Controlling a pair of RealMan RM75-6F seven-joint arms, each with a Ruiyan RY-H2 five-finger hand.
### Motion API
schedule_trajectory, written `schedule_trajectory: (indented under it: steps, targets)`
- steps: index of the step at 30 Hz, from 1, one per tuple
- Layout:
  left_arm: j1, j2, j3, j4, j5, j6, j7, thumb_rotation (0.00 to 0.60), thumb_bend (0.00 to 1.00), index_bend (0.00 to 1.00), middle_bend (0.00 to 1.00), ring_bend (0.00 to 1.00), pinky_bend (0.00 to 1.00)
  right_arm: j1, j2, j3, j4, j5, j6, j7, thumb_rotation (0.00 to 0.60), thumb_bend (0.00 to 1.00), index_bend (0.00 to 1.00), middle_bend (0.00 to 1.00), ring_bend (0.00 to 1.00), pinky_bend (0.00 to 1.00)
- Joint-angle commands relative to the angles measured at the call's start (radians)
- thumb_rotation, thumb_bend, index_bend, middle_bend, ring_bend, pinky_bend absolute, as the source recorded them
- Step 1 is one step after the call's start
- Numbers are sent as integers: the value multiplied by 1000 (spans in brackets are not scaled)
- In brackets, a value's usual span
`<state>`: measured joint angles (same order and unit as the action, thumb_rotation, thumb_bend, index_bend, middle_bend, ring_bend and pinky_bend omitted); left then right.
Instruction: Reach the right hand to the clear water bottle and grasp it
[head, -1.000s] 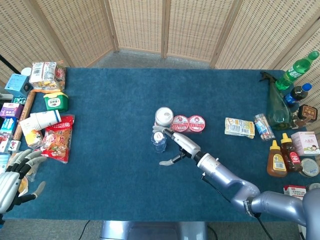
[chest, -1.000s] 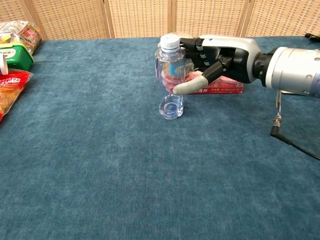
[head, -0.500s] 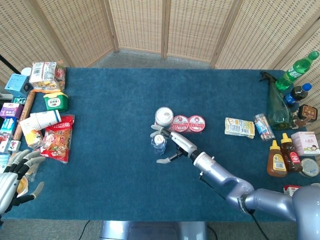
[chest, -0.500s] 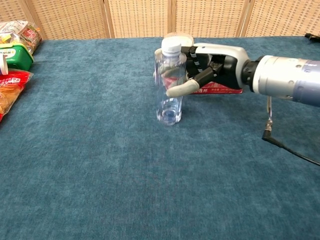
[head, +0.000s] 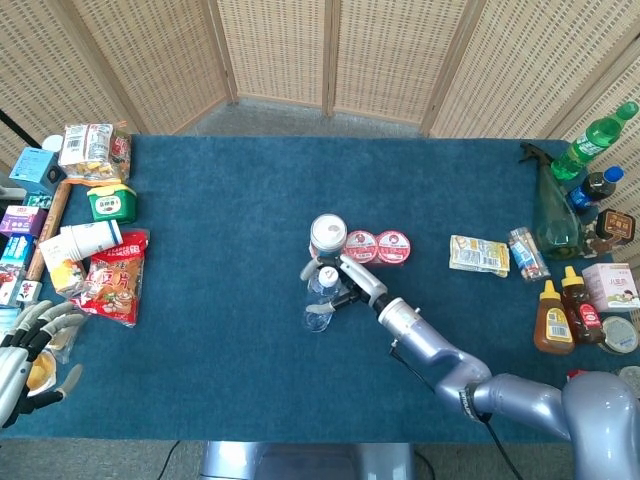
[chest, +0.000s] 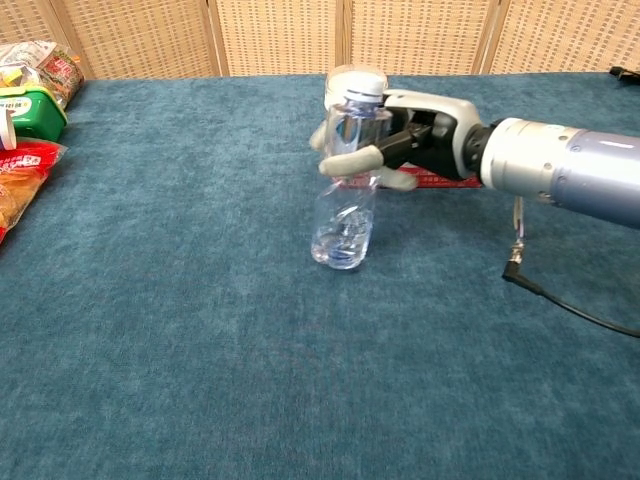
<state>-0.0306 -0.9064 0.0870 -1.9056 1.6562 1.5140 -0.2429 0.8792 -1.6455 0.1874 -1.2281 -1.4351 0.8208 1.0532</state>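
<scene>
The right hand partly hides the upper body of the clear plastic water bottle with a white cap in the chest view: its fingers wrap around the bottle just below the neck, gripping it. The bottle stands on the blue carpeted table, tilted slightly, near the table's middle, just in front of a white-lidded round tub and two red-lidded cups. In the head view the bottle is small and see-through, so its outline is hard to trace. The left hand is cut off at the frame's lower left edge, fingers spread, holding nothing.
</scene>
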Motion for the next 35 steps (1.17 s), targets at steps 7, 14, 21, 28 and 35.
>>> schedule_trajectory:
  steps: [7,14,21,28,35]
  targets:
    - [-6,-6,-2,-3,5,-11,7,600,435,215,166,0,0,-46,99,4,-97,-13,70,-34,600,164,591,951,987,1000]
    - [-11,-14,1,-6,11,-23,13,600,435,215,166,0,0,-75,215,61,-259,29,115,-94,600,165,588,957,1000,1000]
    - [-11,-14,2,-5,20,-20,12,600,434,215,166,0,0,-65,306,149,-386,83,114,-120,600,164,586,957,1000,1000]
    - [-12,-17,2,1,21,-20,3,600,434,215,165,0,0,-60,361,207,-463,122,110,-129,600,163,584,956,1000,1000]
    - [-16,-19,1,10,21,-23,-6,600,435,215,166,0,0,-66,370,211,-487,139,109,-156,600,162,582,957,1000,1000]
